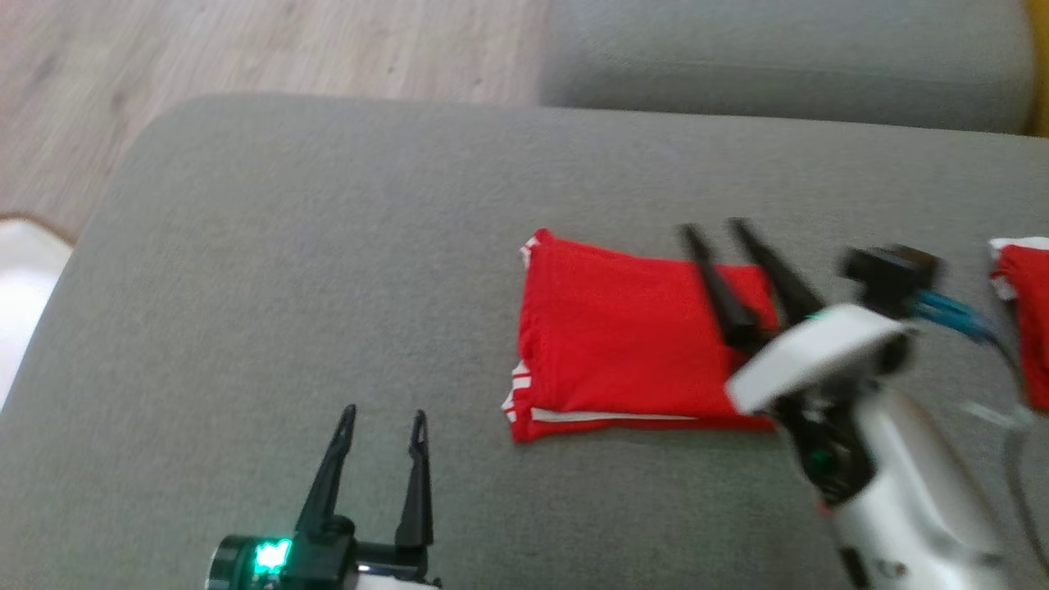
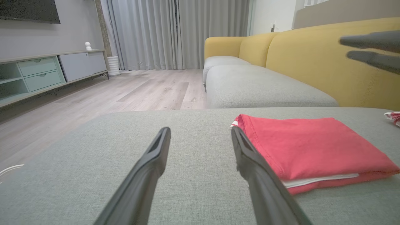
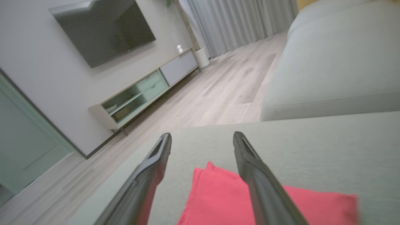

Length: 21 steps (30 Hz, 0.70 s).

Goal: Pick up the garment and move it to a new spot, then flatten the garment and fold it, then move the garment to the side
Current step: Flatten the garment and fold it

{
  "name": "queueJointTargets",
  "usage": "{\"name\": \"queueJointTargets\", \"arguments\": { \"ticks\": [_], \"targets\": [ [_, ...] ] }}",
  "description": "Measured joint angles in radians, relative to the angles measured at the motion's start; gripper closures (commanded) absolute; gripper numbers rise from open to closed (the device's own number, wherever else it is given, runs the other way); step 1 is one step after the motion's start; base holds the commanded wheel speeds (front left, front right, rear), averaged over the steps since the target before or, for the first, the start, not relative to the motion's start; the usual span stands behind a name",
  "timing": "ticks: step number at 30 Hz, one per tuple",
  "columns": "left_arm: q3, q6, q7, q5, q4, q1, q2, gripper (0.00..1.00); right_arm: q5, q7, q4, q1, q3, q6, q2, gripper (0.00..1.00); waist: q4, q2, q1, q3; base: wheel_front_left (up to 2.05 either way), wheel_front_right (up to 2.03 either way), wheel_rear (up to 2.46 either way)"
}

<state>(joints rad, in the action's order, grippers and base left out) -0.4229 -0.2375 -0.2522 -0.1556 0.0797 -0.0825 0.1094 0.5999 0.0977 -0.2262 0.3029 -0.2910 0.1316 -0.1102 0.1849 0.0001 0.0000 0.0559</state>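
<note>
blurred right end effector (image 1: pixel 711 226) overlaps garment (image 1: pixel 623 328)

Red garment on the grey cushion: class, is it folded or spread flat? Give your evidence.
Folded. The red garment is a compact rectangle, with stacked layers showing along its near edge.

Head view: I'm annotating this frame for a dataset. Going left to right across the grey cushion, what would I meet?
left gripper → folded red garment → another red cloth at the right edge. The right gripper overlaps the garment's right end, so it is left out.
</note>
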Motion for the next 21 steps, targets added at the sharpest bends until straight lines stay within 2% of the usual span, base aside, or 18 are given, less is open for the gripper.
{"name": "queueJointTargets", "arguments": {
  "ticks": [6, 13, 16, 21],
  "targets": [
    [0.039, -0.002, 0.000, -0.015, -0.014, -0.042, 0.000, 0.00, 0.006, -0.160, 0.016, -0.150, 0.091, 0.000, -0.092, 0.00, -0.056, 0.0000, -0.0001, -0.056, 0.00, 0.00, 0.00],
    [0.068, -0.006, 0.000, -0.021, -0.026, -0.076, 0.000, 0.00, -0.046, -0.302, -0.002, -0.279, 0.065, 0.000, -0.182, 0.00, -0.109, 0.0000, -0.0001, -0.103, 0.00, 0.00, 0.00],
    [0.071, -0.003, 0.000, -0.021, -0.031, -0.096, -0.001, 0.00, -0.104, -0.331, -0.024, -0.330, 0.053, 0.000, -0.193, 0.00, -0.128, 0.0000, -0.0001, -0.125, 0.00, 0.00, 0.00],
    [0.089, 0.000, 0.000, -0.021, -0.028, -0.153, -0.003, 0.00, -0.164, -0.346, -0.042, -0.412, 0.057, 0.000, -0.173, 0.00, -0.151, 0.0000, -0.0002, -0.150, 0.00, 0.00, 0.00]
  ]
}}
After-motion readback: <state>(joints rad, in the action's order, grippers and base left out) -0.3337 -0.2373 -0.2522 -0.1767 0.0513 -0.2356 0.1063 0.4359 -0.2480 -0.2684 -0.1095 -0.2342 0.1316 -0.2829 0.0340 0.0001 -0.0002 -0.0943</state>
